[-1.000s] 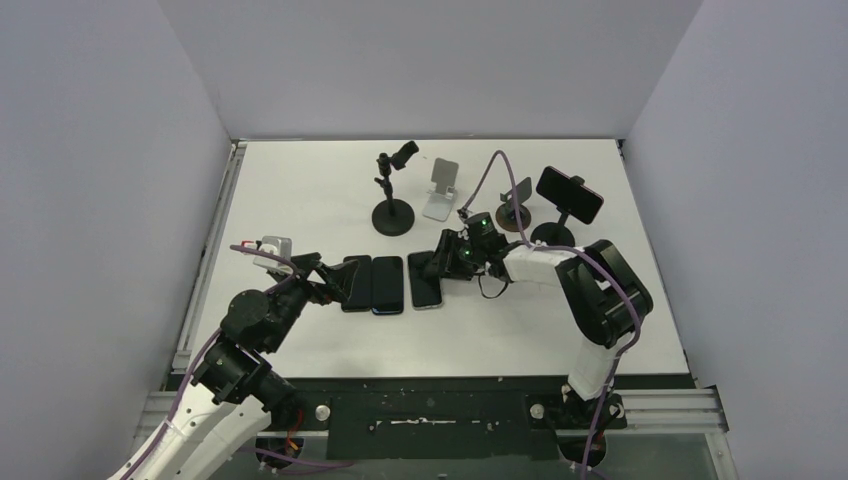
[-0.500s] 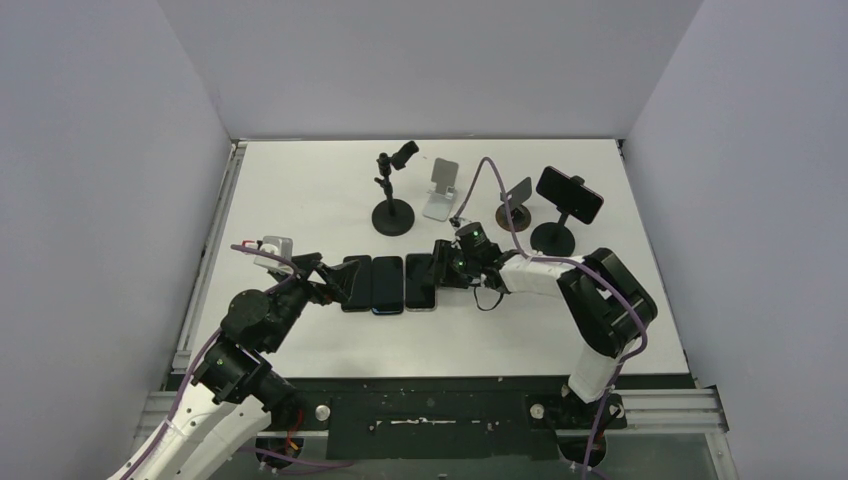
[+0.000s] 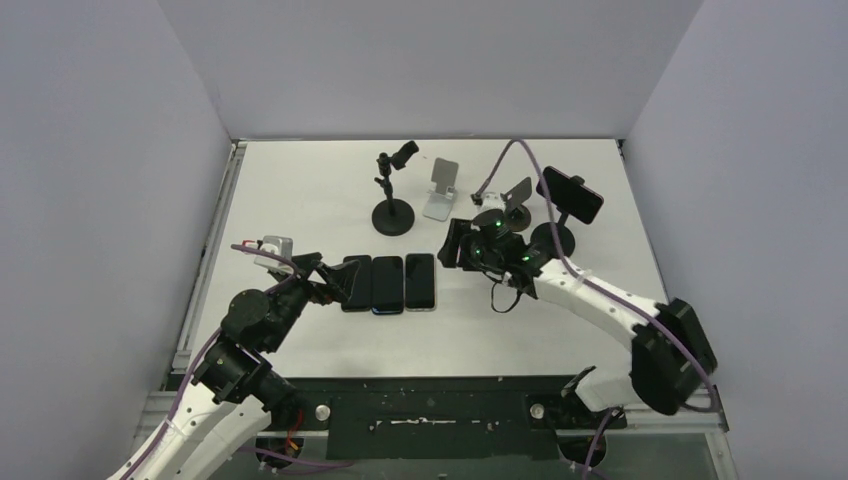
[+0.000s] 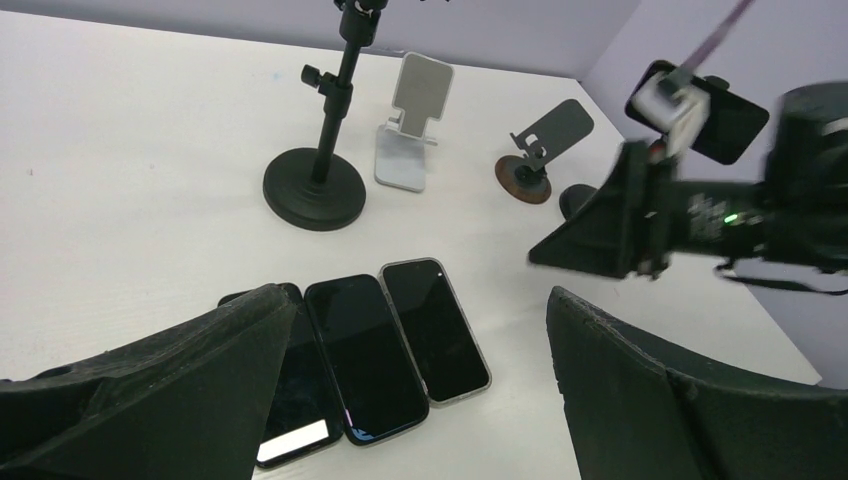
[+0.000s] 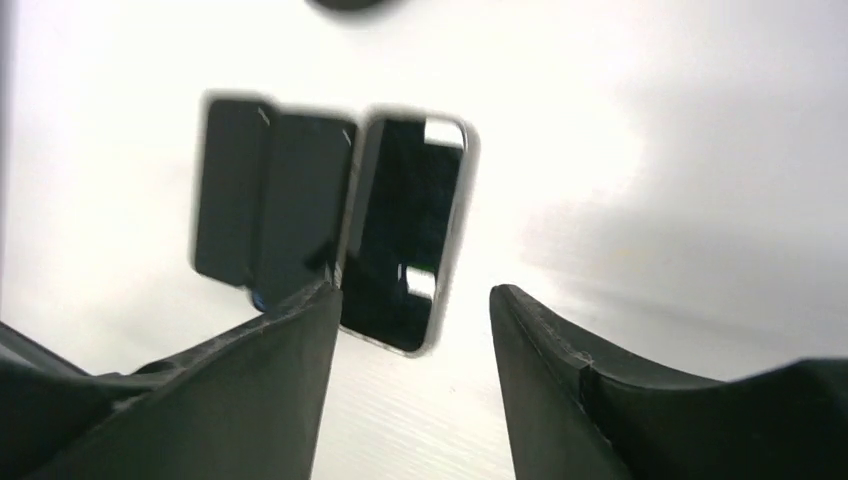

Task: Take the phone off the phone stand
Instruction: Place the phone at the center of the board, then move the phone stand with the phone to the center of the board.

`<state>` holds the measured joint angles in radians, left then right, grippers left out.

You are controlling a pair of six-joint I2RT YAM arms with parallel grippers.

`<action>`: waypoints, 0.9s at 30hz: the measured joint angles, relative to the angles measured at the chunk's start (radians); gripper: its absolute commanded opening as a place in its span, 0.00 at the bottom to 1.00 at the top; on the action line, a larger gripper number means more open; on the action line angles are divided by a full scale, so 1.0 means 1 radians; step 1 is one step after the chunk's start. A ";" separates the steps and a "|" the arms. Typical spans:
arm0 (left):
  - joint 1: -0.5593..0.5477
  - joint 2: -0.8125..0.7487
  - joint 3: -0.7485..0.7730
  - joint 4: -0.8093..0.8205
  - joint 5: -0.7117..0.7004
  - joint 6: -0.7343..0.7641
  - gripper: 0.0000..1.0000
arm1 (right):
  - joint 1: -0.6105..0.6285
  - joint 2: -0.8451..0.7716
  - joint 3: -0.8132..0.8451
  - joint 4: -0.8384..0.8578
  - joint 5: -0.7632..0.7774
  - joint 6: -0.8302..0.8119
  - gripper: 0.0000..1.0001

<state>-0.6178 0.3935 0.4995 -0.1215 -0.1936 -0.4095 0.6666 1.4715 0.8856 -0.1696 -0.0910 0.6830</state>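
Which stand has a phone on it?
The black stand farthest right: a dark phone sits clamped on top. The tall black stand, the white folding stand and the small brown-based stand hold nothing.

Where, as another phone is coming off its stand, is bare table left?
Left of the black clamp stand, to the table's left edge; also the near strip before the three flat phones. Crowded: back right, around the white stand, the loaded phone stand and the right gripper.
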 measured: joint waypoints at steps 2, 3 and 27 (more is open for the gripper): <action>0.000 0.000 0.000 0.002 0.000 0.000 0.97 | -0.005 -0.117 0.036 -0.048 0.068 -0.031 0.67; 0.000 0.000 0.000 0.002 0.000 -0.001 0.97 | -0.015 -0.180 0.060 -0.068 0.103 -0.048 0.68; -0.014 0.026 -0.025 0.056 0.055 -0.028 0.97 | -0.669 -0.775 -0.089 -0.219 0.277 -0.142 0.77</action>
<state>-0.6323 0.4198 0.4747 -0.0654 -0.1387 -0.4374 -0.0021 0.6964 0.7971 -0.3889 0.1864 0.5407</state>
